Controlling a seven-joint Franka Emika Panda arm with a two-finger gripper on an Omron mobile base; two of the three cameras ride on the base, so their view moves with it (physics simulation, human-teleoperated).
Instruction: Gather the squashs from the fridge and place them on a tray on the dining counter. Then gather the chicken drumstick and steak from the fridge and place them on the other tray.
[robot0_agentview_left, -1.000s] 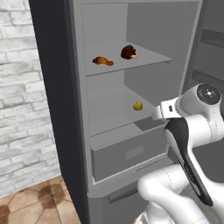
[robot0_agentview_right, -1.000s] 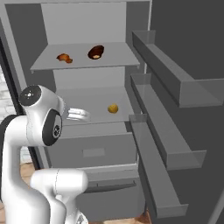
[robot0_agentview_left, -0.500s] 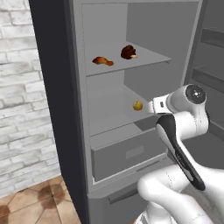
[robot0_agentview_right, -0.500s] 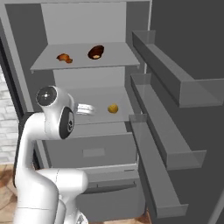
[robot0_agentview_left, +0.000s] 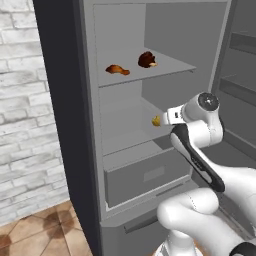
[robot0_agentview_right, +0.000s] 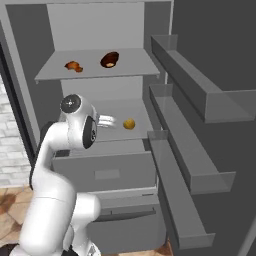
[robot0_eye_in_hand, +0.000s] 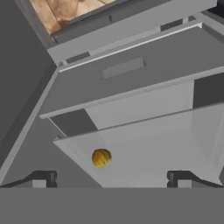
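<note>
Squash (robot0_agentview_right: 129, 124), small, round and yellow-orange, is sitting on the middle shelf of the open fridge (robot0_agentview_left: 70, 125), while the white arm is reaching in level, its gripper (robot0_agentview_right: 109, 120) spread wide just beside it

small yellow squash (robot0_agentview_right: 129, 124) on middle fridge (robot0_agentview_right: 100, 100) shelf

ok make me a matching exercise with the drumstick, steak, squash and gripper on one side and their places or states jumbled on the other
Things:
1. chicken drumstick
2. steak
3. squash
4. gripper

Places or states:
A. alone on the lower shelf of the fridge
B. open, holding nothing, level with the lower shelf
C. upper shelf, the orange-brown piece nearer the fridge's outer wall
D. upper shelf, the dark rounded lump

Pairs: 1-C, 2-D, 3-A, 4-B
</note>
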